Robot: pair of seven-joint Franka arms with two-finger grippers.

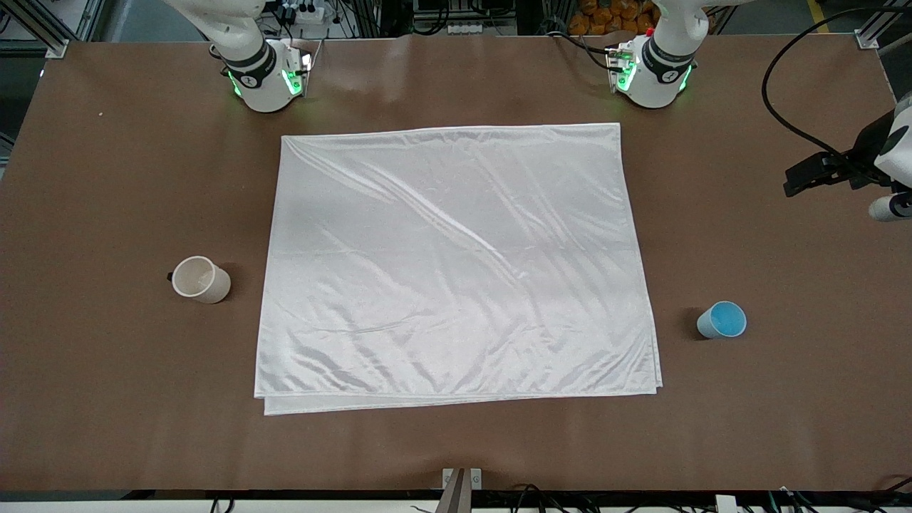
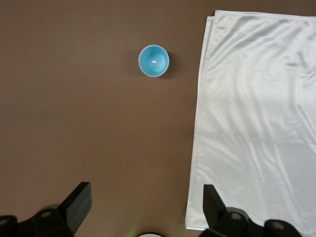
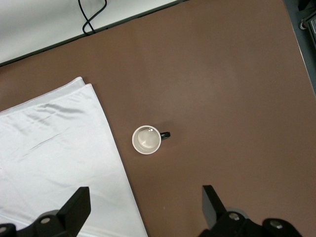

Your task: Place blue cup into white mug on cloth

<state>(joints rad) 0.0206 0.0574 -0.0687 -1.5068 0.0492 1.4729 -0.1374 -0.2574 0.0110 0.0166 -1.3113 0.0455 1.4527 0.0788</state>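
Observation:
The blue cup (image 1: pixel 722 319) stands upright on the bare table beside the cloth (image 1: pixel 456 263), toward the left arm's end; it also shows in the left wrist view (image 2: pixel 153 60). The white mug (image 1: pixel 200 279) stands upright on the bare table beside the cloth toward the right arm's end, its black handle pointing away from the cloth; it also shows in the right wrist view (image 3: pixel 146 139). My left gripper (image 2: pixel 145 207) is open and empty, high over the table by the cloth's edge (image 2: pixel 247 123). My right gripper (image 3: pixel 144 207) is open and empty, high over the table by the cloth's edge (image 3: pixel 54 163).
The brown table (image 1: pixel 107 178) is bare around the cloth. Part of the left arm (image 1: pixel 887 153) with a black cable (image 1: pixel 773 107) shows at the edge of the front view. Both arm bases (image 1: pixel 263 71) stand along the table's edge farthest from the front camera.

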